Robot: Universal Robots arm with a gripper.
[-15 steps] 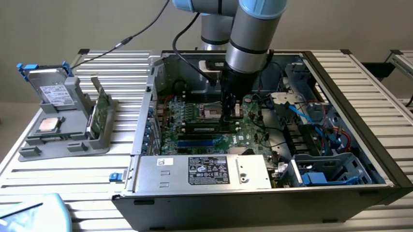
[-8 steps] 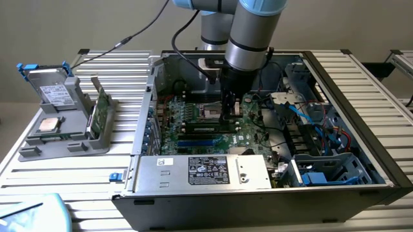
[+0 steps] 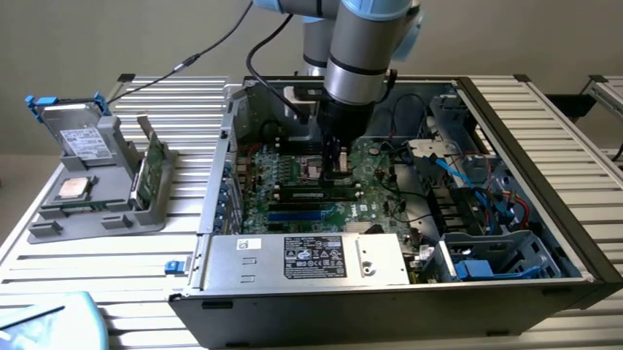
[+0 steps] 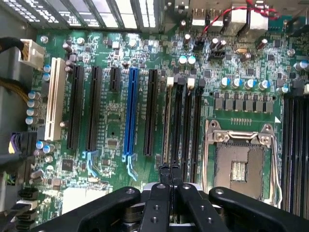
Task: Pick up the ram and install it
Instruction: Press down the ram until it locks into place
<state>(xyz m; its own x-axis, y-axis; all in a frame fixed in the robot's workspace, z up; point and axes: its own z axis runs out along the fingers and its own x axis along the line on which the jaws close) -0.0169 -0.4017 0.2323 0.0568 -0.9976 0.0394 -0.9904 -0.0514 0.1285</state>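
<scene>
The ram (image 3: pixel 311 195) appears as a long dark stick standing in a memory slot of the motherboard (image 3: pixel 375 171) inside the open computer case. In the wrist view I see only its thin top edge (image 4: pixel 167 121), in the slot nearest the black expansion slots. My gripper (image 3: pixel 338 175) reaches straight down into the case, over the end of that slot toward the exterior view's right. Its black fingers are shut, tip against tip (image 4: pixel 170 170), directly over the ram's edge with nothing visible between them. I cannot tell whether the tips touch the ram.
The empty processor socket (image 4: pixel 240 164) lies just beside the memory slots. A grey holder (image 3: pixel 93 204) left of the case carries a broad green board (image 3: pixel 151 164), a silver processor chip (image 3: pixel 76 188) and a drive (image 3: pixel 83 138). The power supply (image 3: pixel 306 259) and cables (image 3: pixel 477 182) crowd the case.
</scene>
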